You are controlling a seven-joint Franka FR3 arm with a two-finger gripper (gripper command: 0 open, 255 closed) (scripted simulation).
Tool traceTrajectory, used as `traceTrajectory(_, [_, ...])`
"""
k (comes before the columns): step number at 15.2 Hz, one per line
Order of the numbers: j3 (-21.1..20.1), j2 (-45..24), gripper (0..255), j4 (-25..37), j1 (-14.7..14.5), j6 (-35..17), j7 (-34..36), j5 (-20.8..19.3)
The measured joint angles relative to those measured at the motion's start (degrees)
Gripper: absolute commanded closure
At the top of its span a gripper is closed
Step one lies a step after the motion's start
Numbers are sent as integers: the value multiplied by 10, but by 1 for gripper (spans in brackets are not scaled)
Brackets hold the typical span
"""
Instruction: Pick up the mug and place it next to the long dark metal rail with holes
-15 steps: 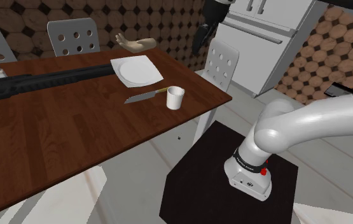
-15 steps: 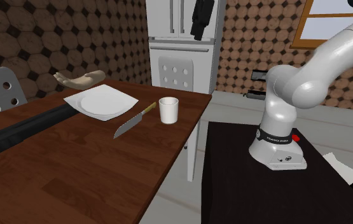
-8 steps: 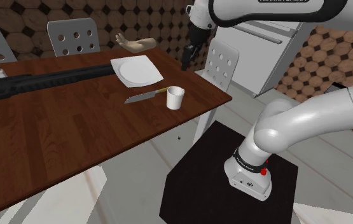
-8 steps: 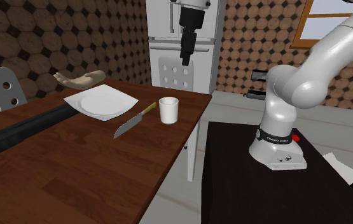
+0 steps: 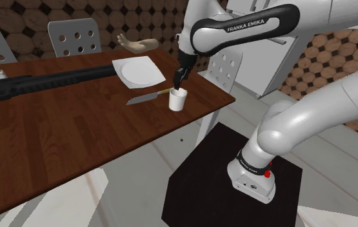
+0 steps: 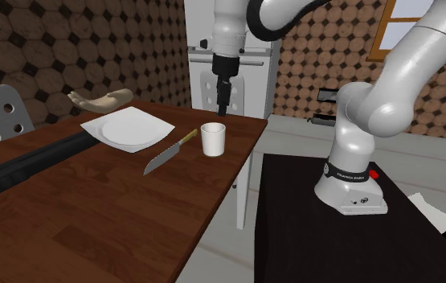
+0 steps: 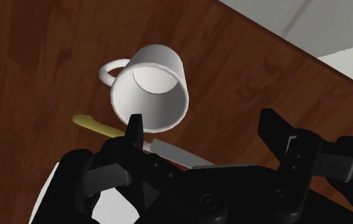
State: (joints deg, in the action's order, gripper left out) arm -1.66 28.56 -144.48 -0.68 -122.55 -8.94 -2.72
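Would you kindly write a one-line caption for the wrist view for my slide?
Open gripper poised above a white mug that stands beside a knife on the brown wooden table.

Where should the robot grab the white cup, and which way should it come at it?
Probably from straight above. The mug stands upright with its open mouth facing up, and the open gripper hangs over it. It could pinch the round body just under the rim, staying off the handle, which sticks out sideways, and off the knife lying close beside it.
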Motion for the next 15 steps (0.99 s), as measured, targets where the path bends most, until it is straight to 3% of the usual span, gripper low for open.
traceTrajectory(5, [5, -84, 0, -13, 4, -80, -4, -2])
traceTrajectory(15, [7, -143, 0, -39, 7, -160, -2, -7])
